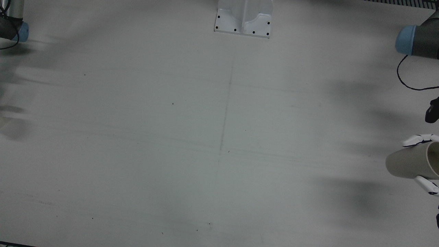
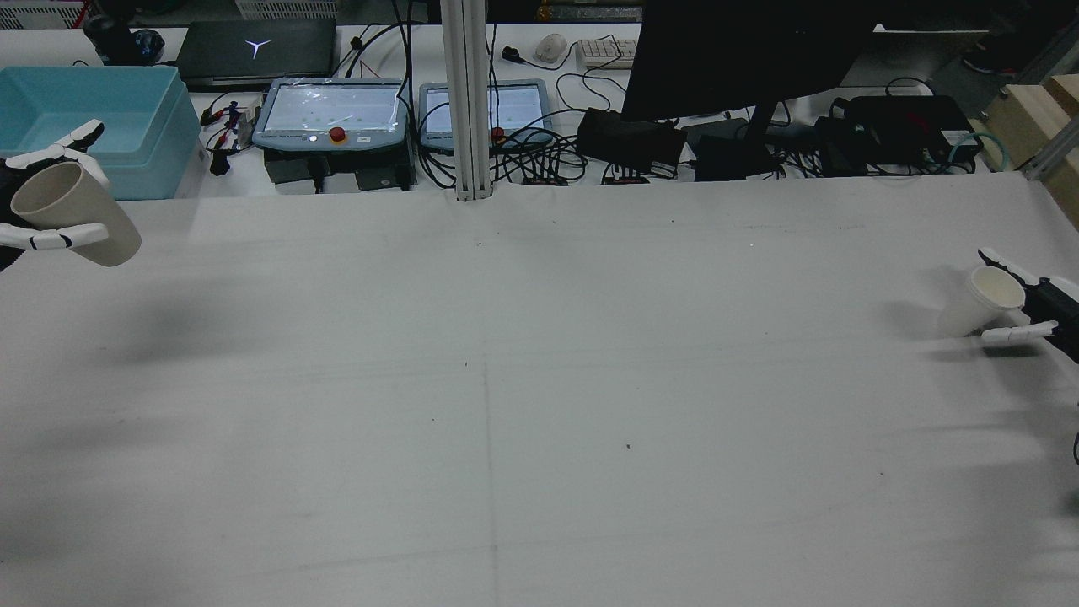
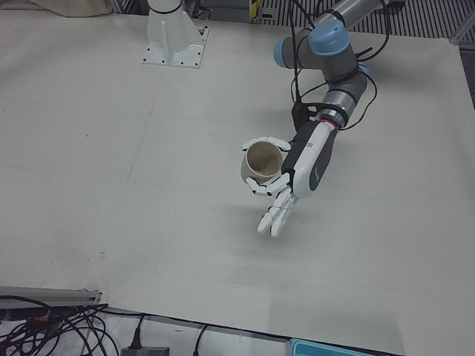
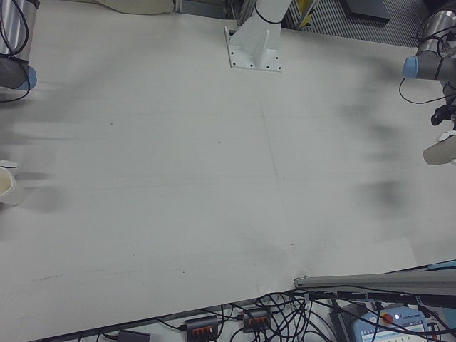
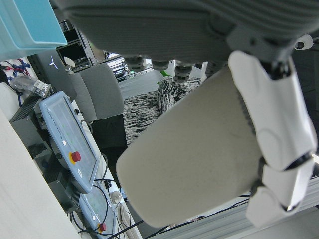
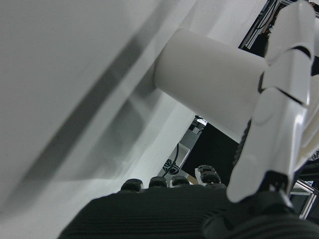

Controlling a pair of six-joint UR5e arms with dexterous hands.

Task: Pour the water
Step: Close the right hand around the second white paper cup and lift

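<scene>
The wide white cloth-covered table [image 2: 539, 379] lies bare across its middle. At its left edge the left hand [image 3: 297, 167], cut off in the rear view, holds the beige paper cup [image 3: 260, 162] lifted and tilted, white fingers [image 5: 271, 124] wrapped around its matte wall. At the right edge the right hand [image 2: 1041, 312], mostly out of frame, grips the smaller white paper cup [image 2: 986, 297], also tilted; whether it touches the table is unclear.

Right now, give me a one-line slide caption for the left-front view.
Left hand holds a beige paper cup tilted above the white table.
</scene>
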